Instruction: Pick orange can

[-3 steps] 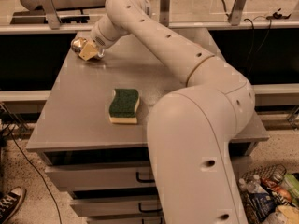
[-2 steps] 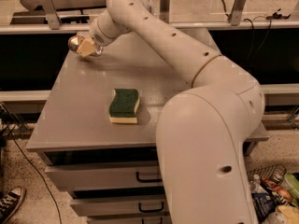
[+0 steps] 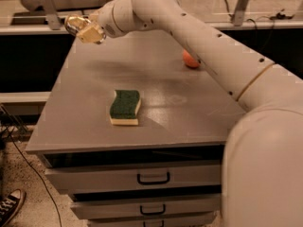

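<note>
Over table's (image 3: 94, 126) far-left corner, gripper (image 3: 87, 31) w/ 1 orange can (image 3: 74, 24).

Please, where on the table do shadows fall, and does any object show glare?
Camera view: the arm's soft shadow darkens the grey table under the gripper; the orange can held there glints; the sponge and the apple look matte.

End effector (image 3: 81, 28) over table (image 3: 85, 122) far-left corner — sponge (image 3: 125, 107) mid-table.

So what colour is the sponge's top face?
Dark green, over a pale yellow base, on the rectangular sponge in the camera view; the claw is at the table's far-left corner.
</note>
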Controlling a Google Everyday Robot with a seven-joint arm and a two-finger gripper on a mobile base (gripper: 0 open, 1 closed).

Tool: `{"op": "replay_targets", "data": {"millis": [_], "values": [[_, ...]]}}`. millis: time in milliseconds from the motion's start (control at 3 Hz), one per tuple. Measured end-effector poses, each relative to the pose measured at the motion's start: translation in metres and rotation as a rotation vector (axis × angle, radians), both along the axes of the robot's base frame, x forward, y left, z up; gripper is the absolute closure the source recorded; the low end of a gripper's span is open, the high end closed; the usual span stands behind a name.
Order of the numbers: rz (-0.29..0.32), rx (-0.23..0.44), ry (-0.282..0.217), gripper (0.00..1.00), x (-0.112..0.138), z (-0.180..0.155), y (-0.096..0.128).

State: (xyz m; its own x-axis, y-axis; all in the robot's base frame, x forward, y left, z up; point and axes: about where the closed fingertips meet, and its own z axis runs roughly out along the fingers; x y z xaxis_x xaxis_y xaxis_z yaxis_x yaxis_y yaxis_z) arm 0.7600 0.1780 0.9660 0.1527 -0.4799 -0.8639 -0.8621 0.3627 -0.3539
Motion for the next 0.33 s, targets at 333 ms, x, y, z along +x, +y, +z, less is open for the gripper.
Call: {"op": "replay_targets", "data": {"millis": [333], "values": [[-0.007,0.037,-0.017,1.0,-0.0056,0.0097,-0.018]]}}
